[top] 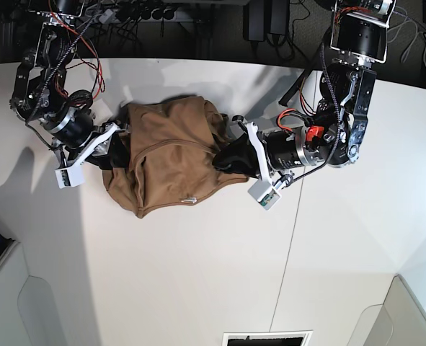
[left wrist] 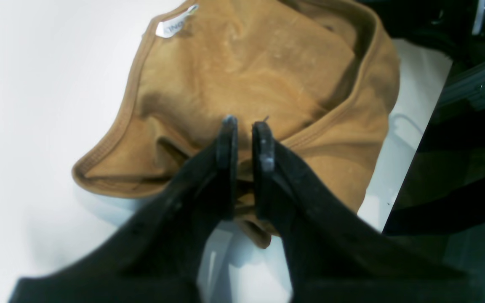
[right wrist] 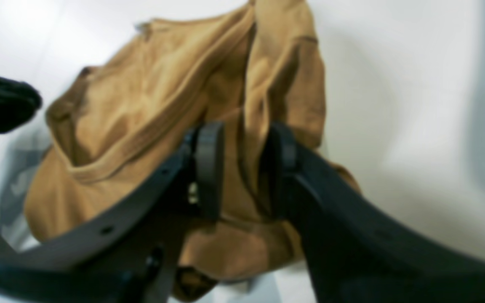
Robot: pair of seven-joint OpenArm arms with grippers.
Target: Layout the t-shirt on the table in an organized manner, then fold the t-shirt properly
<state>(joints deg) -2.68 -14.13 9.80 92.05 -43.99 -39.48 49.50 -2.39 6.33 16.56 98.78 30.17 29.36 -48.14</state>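
The t-shirt (top: 166, 155) lies bunched in a rumpled heap at the upper middle of the base view, on the white surface (top: 198, 274), between my two arms; it is neither spread flat nor folded, so I judge the layout step barely begun, with all the smoothing and every fold left to do. My left claw (left wrist: 245, 126) sits at the centre of its wrist view, its fingers drawn to a narrow slit over the cloth near a stitched hem; I cannot tell whether any fabric is pinched between them. My right claw (right wrist: 242, 168) stands partly apart in the middle of its wrist view, with a ridge of brown cloth running up between the two pads; it is not clamped down, and whether the cloth touches either pad I cannot say, as that view is blurred. A small white tag (left wrist: 174, 26) shows at the neck hem in the upper left of the left wrist view; it carries dark letters, perhaps "ING", cut off and too small to read with confidence.
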